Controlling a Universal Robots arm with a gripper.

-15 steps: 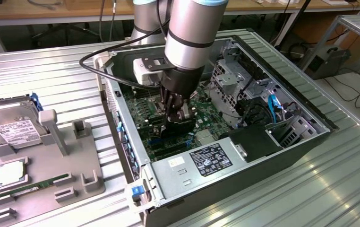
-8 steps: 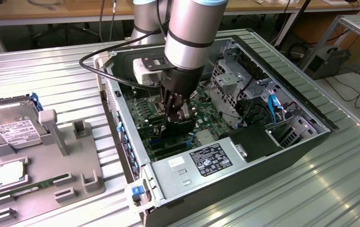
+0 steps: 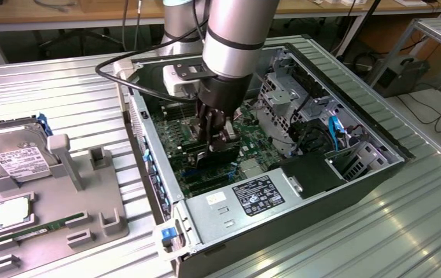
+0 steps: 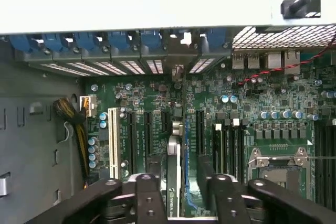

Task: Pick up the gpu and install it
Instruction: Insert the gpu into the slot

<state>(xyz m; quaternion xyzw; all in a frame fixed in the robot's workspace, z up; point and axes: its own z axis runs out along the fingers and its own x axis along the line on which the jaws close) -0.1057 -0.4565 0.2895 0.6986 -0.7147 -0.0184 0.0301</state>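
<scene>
The gpu (image 4: 173,174) is seen standing on edge in a slot of the motherboard (image 4: 252,103), inside the open computer case (image 3: 228,202), so the carrying appears done and the card is judged to be in or very near its seat; whether it is fully pressed home cannot be told. The gripper (image 4: 178,187) is lowered into the case directly over the card, and its 2 fingers (image 4: 152,169) are parted, standing on either side of the card's upper edge with a visible gap, so the card is not clamped. Room is tight: neighbouring slots lie just beside the card, the blue retention clips (image 4: 94,41) line the rear wall, and the drive cage (image 3: 282,95) rises near the arm. The fixture tray (image 3: 58,214) with the hard drive (image 3: 16,156) lies well apart, outside the case.
</scene>
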